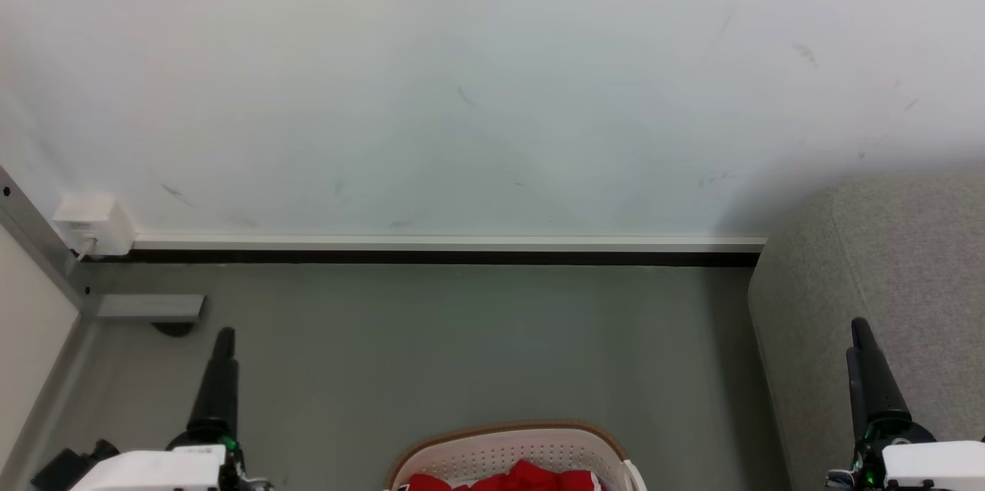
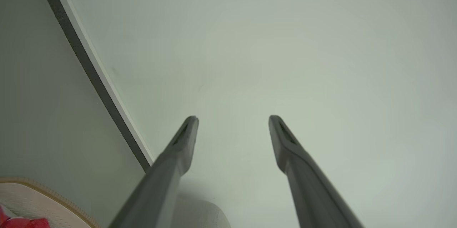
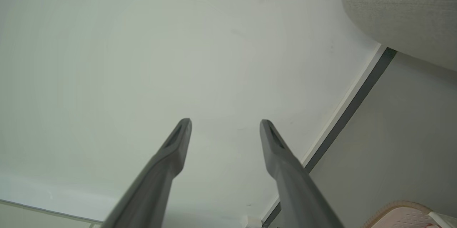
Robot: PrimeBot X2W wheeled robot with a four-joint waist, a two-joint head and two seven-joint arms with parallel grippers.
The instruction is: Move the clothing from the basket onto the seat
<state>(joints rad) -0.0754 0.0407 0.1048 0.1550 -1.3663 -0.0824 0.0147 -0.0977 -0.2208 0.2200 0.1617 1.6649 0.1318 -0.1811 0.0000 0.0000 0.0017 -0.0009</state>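
Status: task not begun; no garment has been taken up.

The left gripper (image 2: 232,119) has its two fingers (image 2: 178,149) spread wide, with nothing between them but the pale wall (image 2: 285,42) they point at. The right gripper (image 3: 225,122) stands the same way, fingers (image 3: 282,156) parted and empty, also aimed at the wall.

Both arms are raised and held to either side. This reads as a ready posture that leaves the work zone between them open to the head camera.

The clothing (image 1: 523,475), bright red, lies heaped inside the basket (image 1: 508,425). The basket sits on the grey floor (image 1: 462,337) between the two sets of fingers and well back from their tips, close to the robot's body. In the left wrist view its tan rim shows low and to the left of the fingers; in the right wrist view it shows low and to the right.

The seat (image 1: 885,260) stands just beyond and beside the right fingers, so that arm is judged the better placed for delivery.

Next step, by judgement: one gripper must tip downward and draw back toward the basket before closing on fabric.

Risk noted: soft cloth may snag on the rim or trail from a shallow pinch, so a deep bite into the heap is advisable.
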